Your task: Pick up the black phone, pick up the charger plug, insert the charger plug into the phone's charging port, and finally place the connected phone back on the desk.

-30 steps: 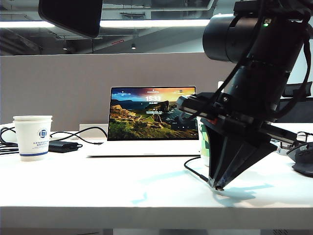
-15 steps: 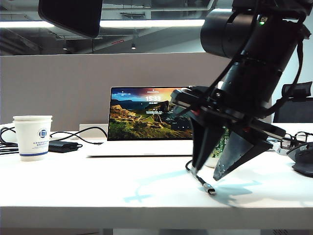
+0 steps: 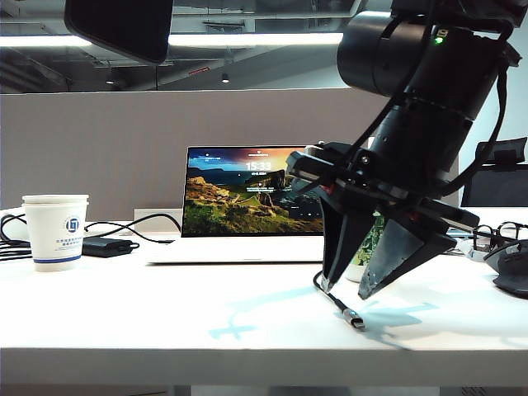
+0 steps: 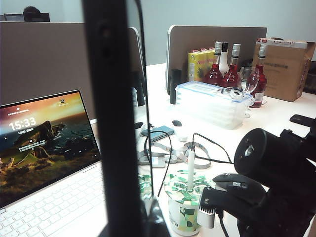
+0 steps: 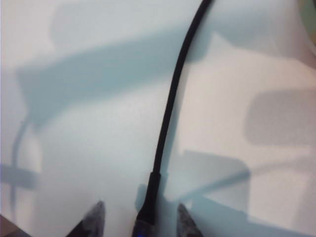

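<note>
We only get the black phone (image 3: 120,26) half cropped up top, and the charger plug (image 5: 143,224) runs off-frame, blurry, in the right wrist view.

smooth white surface (image 3: 165,322), slight sheen
plug (image 3: 355,320) tip is shiny metal; paper cup (image 3: 55,232) left of laptop (image 3: 247,239) looks matt

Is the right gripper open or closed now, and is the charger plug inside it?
Open. The right gripper has its fingers spread over the desk; the charger plug lies between them, ungripped.
</note>
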